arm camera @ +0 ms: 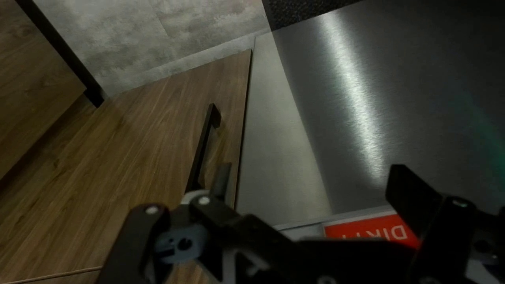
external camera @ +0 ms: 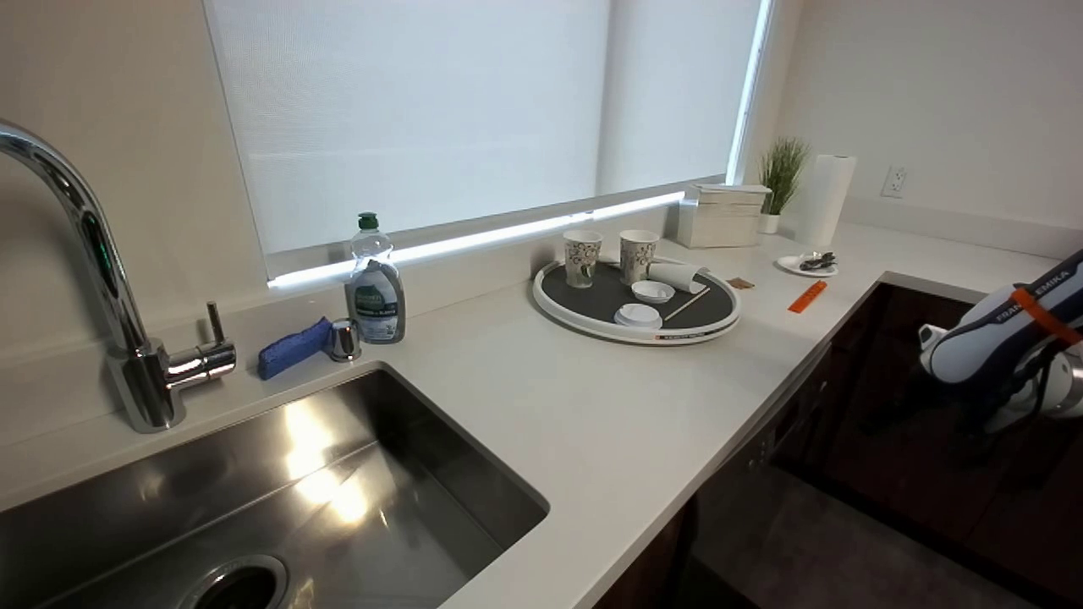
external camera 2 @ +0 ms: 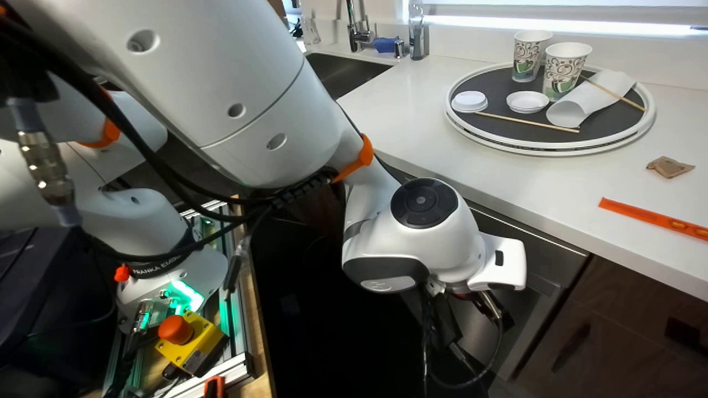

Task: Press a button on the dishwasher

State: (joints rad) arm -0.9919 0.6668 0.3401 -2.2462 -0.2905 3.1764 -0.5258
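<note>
The dishwasher [arm camera: 351, 102] fills the right side of the wrist view as a brushed steel front with a bright streak of light. A red sign [arm camera: 371, 230] with upside-down white letters, partly covered by my gripper, sits along its edge. In an exterior view the dishwasher front [external camera 2: 545, 268] shows under the counter behind my wrist. No button can be made out. My gripper [arm camera: 309, 177] is open and empty, its two fingers wide apart before the steel front. In an exterior view the gripper [external camera 2: 464, 320] hangs low beside the dishwasher; whether it touches is not clear.
A wooden cabinet door with a black handle [arm camera: 203, 148] adjoins the steel front. The white counter [external camera 2: 420, 130] overhangs above my wrist. On it are a round tray [external camera 2: 586, 146] with cups and lids, and an orange level [external camera 2: 652, 216]. A sink [external camera: 355, 507] lies farther along.
</note>
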